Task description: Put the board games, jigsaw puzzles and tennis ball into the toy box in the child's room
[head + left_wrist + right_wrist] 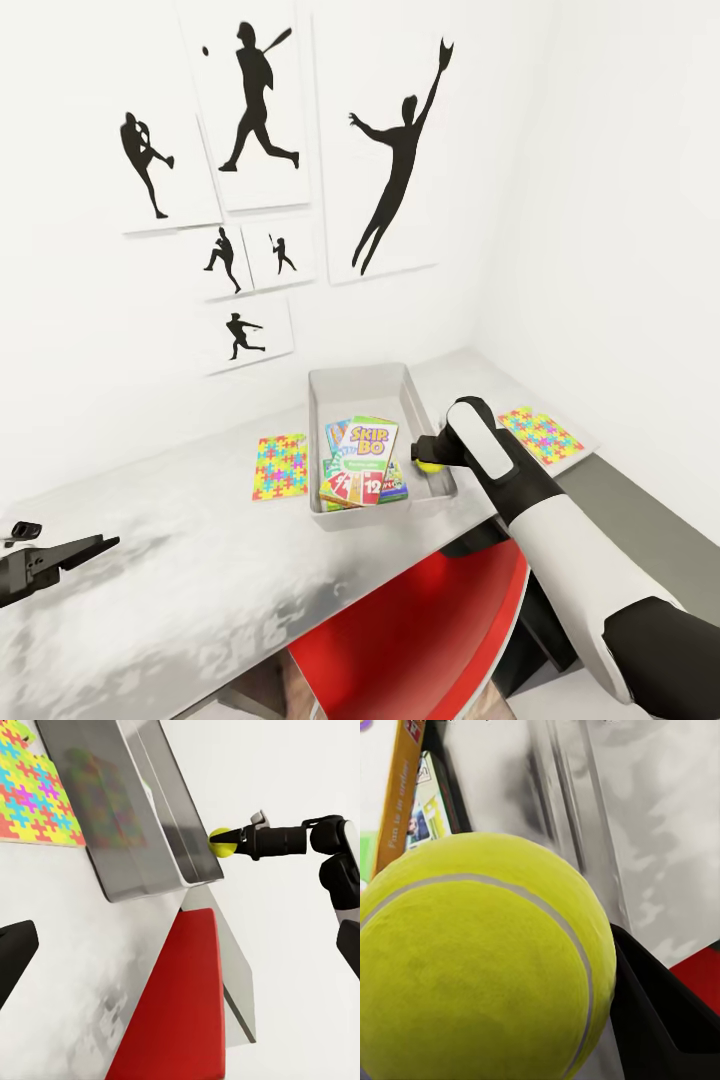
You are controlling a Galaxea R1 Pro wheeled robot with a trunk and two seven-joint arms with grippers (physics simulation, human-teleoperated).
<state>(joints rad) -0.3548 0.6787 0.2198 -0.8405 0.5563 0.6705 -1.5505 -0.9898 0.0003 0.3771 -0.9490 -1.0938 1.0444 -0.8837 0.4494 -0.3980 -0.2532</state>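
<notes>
fuzzy round tennis ball [472,960], seemingly gripped

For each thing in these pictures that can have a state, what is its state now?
Toy box: open, upright on the table, holding the board games.
Tennis ball: held by the right gripper at the box's side wall.
Left jigsaw puzzle: flat on the table beside the box.
Right jigsaw puzzle: flat on the table, outside the box.
Left gripper: over the table, holding nothing.
</notes>
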